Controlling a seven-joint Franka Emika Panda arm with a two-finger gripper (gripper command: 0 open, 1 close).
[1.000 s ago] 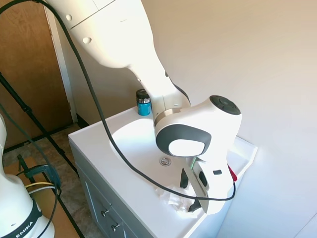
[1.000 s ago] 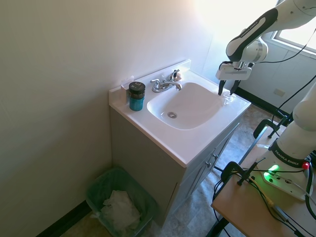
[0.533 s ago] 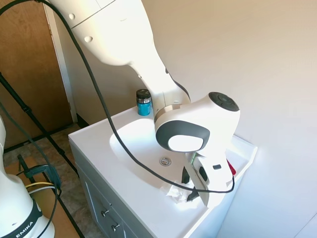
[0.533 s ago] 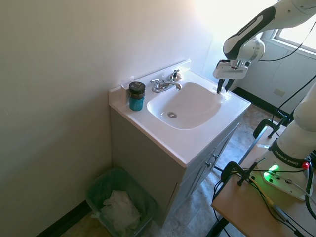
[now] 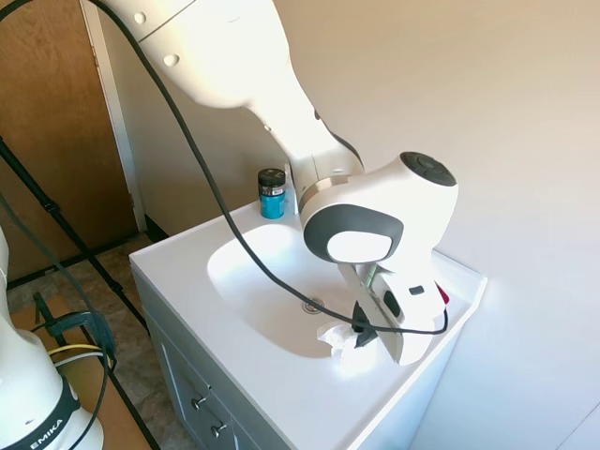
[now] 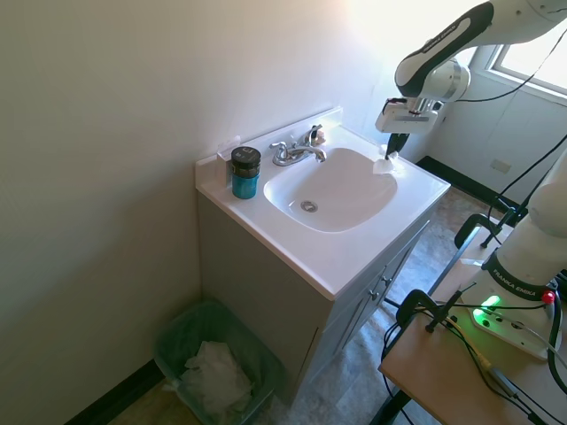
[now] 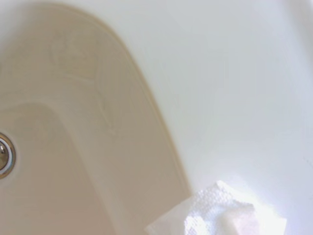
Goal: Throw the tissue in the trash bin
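The tissue is a white crumpled wad that hangs from my gripper just above the right rim of the sink basin. The gripper is shut on the tissue. From the other side, the tissue dangles under the gripper over the basin's far edge. In the wrist view the tissue shows close up against the white counter. The trash bin, lined in green and with white paper in it, stands on the floor beside the vanity, far from the gripper.
A blue jar with a black lid stands at the counter's back corner next to the chrome faucet. The drain sits in the basin's middle. A brown door is behind the vanity.
The gripper has shut on the tissue and lifted it off the counter. It has carried the tissue toward the basin and the wall.
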